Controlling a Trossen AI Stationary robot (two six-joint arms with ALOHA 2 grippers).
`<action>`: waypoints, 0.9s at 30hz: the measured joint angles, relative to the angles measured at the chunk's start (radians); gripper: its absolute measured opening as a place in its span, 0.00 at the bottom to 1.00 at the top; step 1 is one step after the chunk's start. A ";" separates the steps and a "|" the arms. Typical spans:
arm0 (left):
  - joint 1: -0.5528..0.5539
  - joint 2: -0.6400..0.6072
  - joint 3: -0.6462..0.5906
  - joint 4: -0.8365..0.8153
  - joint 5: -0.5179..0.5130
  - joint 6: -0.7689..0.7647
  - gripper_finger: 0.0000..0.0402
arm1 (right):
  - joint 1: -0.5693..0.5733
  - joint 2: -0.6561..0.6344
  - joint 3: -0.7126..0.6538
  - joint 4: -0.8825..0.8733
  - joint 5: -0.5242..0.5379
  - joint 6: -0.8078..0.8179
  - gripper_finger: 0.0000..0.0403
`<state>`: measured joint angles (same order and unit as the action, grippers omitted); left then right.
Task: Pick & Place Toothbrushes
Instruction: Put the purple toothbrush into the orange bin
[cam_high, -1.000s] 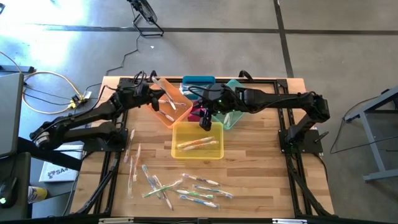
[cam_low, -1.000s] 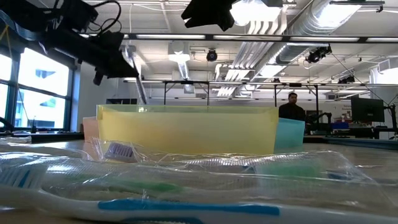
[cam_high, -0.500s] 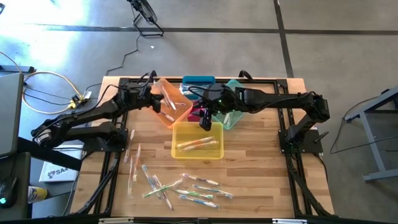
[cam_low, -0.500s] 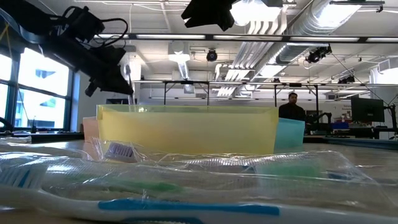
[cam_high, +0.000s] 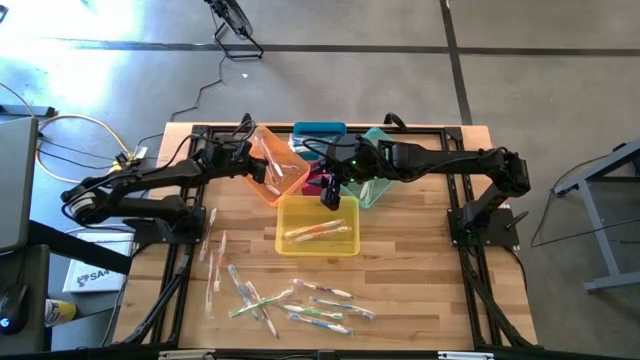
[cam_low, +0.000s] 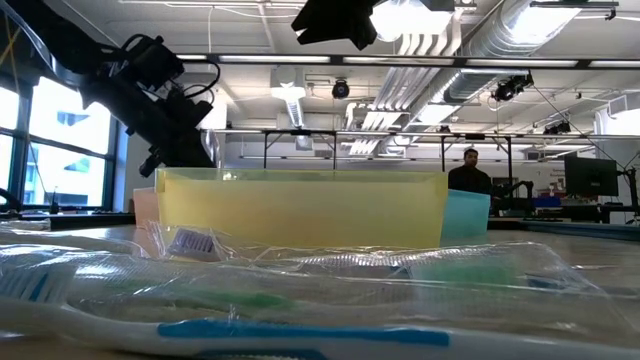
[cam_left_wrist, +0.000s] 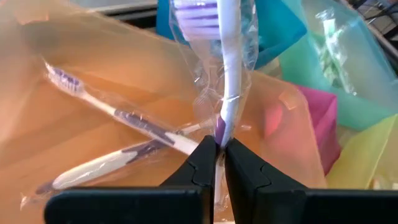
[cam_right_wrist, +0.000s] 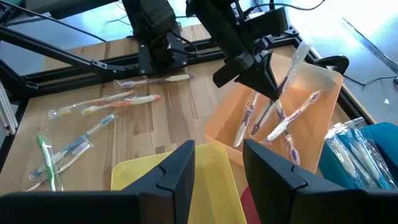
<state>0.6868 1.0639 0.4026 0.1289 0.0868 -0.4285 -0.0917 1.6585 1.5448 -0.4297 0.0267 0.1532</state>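
Left gripper (cam_left_wrist: 219, 144) pinches a wrapped purple toothbrush (cam_left_wrist: 225, 68) over the orange bin (cam_high: 283, 184).
Probably lower it further before releasing, so the wrapper doesn't snag; right gripper (cam_right_wrist: 217, 163) waits half-open above the yellow bin (cam_high: 316, 207).

Held purple toothbrush (cam_left_wrist: 225, 74), head cut off above

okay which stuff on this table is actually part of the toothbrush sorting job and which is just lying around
Part of the job:
- purple toothbrush, pinched in the left claw over the orange bin
- loose toothbrushes on the table's near side
- yellow bin, with the right claw above its rim

Just lying about:
- cables on the floor
- person in the background
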 joint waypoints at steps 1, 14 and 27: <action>0.000 0.005 0.000 -0.004 0.000 -0.003 0.04 | 0.000 0.000 0.000 0.000 0.000 0.000 0.32; 0.000 0.040 0.000 -0.004 -0.001 0.009 0.11 | 0.000 0.000 0.000 0.000 0.000 0.000 0.32; 0.000 0.040 0.000 -0.004 -0.046 0.001 0.29 | 0.000 0.000 0.000 0.000 0.000 0.000 0.32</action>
<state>0.6868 1.1042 0.4026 0.1249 0.0406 -0.4274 -0.0919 1.6588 1.5448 -0.4299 0.0269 0.1532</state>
